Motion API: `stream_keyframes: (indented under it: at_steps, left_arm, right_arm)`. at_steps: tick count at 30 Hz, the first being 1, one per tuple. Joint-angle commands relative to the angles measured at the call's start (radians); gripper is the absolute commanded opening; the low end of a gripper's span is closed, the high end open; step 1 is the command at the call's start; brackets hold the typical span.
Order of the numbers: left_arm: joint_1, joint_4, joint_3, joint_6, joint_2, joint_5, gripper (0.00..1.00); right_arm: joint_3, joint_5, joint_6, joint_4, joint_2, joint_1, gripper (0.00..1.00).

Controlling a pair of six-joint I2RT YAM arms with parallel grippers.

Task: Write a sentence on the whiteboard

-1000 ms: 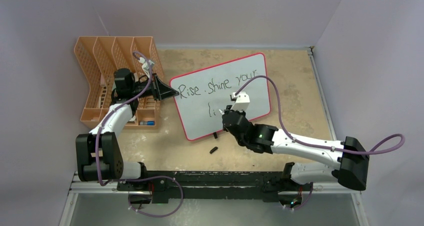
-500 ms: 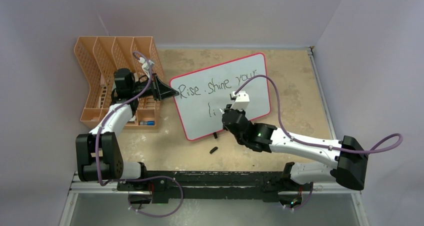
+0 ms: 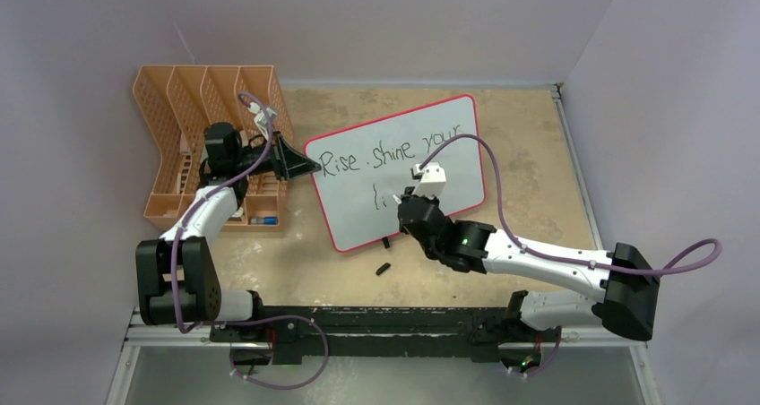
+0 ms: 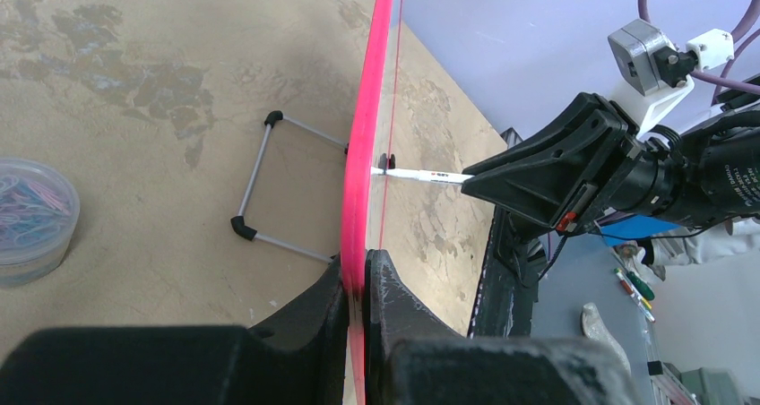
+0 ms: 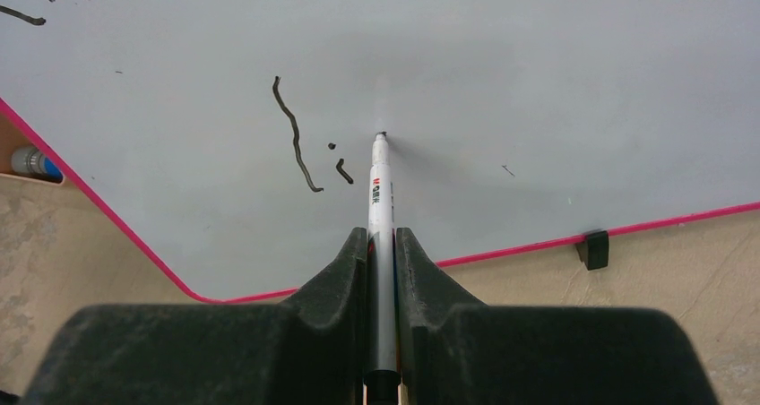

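Pale lilac walls [image 3: 403, 29] far ahead of the left gripper [image 3: 314, 166] and the right gripper [image 3: 405, 199], and off to the outer side of each. Beneath both, a tan tabletop [image 3: 529, 154], worn, blotched with darker stains, heaviest just ahead of the left gripper. Orange mesh file rack [image 3: 179, 109] just outboard of the left gripper, toward the far left corner. Clear tub [image 4: 31, 208] of coloured paper clips to that gripper's left in its wrist view. Aluminium rail [image 3: 170, 336] well behind both, along the near edge. Soft, even light; faint shadows only.
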State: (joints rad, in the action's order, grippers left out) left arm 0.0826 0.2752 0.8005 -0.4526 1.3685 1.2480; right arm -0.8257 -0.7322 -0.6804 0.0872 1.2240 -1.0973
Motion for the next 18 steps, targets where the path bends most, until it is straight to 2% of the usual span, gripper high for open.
stream_keyframes:
  at_steps: [1, 18]
  left_arm:
    - [0.01, 0.024, 0.017, 0.005, -0.014, -0.033, 0.0]
    - [0.01, 0.022, 0.018, 0.005, -0.015, -0.036, 0.0]
  right_arm:
    - [-0.008, -0.005, 0.027, -0.061, 0.002, 0.007, 0.0]
    - [-0.003, 0.047, 0.018, -0.023, 0.01, 0.007, 0.0]
